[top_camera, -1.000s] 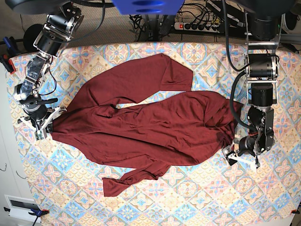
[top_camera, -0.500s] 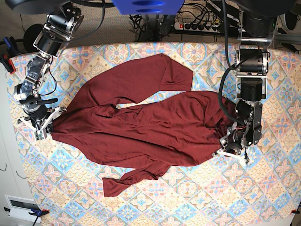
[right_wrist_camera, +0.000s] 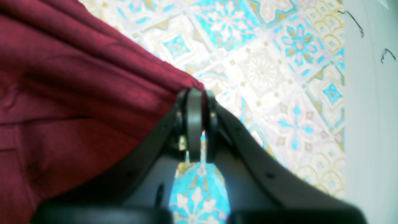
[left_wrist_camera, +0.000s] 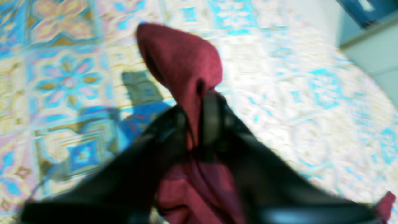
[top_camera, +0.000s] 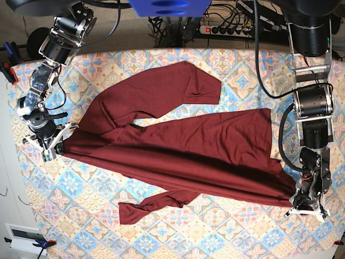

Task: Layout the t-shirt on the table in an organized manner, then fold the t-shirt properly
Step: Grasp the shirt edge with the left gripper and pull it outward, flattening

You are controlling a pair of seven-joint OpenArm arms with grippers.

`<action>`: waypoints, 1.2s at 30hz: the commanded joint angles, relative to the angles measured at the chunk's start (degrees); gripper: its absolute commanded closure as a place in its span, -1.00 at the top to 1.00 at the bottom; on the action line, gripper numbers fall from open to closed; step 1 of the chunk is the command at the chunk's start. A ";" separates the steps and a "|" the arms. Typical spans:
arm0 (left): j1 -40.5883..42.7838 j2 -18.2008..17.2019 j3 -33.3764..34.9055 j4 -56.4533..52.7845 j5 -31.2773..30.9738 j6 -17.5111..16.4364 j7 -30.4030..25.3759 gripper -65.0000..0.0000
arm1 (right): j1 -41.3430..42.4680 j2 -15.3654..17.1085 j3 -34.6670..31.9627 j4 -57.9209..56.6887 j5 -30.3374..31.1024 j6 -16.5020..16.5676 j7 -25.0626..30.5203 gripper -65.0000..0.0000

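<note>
T-shirt (top_camera: pixel 178 151): a maroon garment is stretched across the patterned worktop (top_camera: pixel 215 226), one sleeve folded up toward the far edge, another trailing near the front.
Left pincer (top_camera: pixel 307 202): closed on a pinched corner of the t-shirt at the near right.
Right pincer (top_camera: pixel 54 144): clamped tight on the opposite edge.

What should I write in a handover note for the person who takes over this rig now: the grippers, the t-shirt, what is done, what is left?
Left gripper: shut on a corner of the t-shirt, near the table's front edge in the base view.
Right gripper: shut on the opposite edge of the t-shirt.
T-shirt: stretched between both grippers across the table; one sleeve lies doubled over, the other lies twisted in front.
Done: both ends gripped, body pulled out.
Left: flatten the sleeves, then fold.
</note>
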 commanded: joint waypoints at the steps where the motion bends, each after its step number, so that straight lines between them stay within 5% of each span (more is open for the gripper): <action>1: -2.51 -0.75 0.81 0.45 1.61 0.00 -1.49 -0.34 | 1.13 1.25 0.26 1.18 -0.23 -0.88 0.75 -1.00; 7: -1.01 -0.58 5.20 0.63 5.30 -0.08 -1.84 0.63 | 1.13 1.25 0.26 1.18 -0.23 -0.88 0.75 -1.00; 10: 0.13 -0.58 5.20 1.95 4.69 -0.26 -1.23 0.91 | 1.13 1.25 0.26 1.18 -0.23 -0.88 0.75 -1.00; 14: 7.69 -0.58 5.20 12.14 1.08 -0.26 6.42 0.94 | 1.13 1.25 0.26 1.09 -0.23 -0.88 0.66 -1.00; 18: 20.96 -1.02 4.15 34.65 -2.87 -0.17 18.47 0.94 | 1.04 1.25 0.26 0.74 -0.23 -0.88 0.66 -1.00; 23: 34.59 -0.58 -4.03 52.67 -4.10 -0.17 29.81 0.94 | 1.04 1.25 0.17 0.83 -0.41 -0.88 0.66 -1.00; 28: 44.96 0.13 -11.41 61.64 -4.28 -0.35 33.41 0.94 | 1.13 1.25 -2.55 0.74 -0.41 -0.88 0.66 -1.00; 36: 52.53 0.74 -11.59 65.42 -3.75 -0.35 34.20 0.94 | 1.13 1.25 -2.90 0.74 -0.41 -0.88 0.66 -1.00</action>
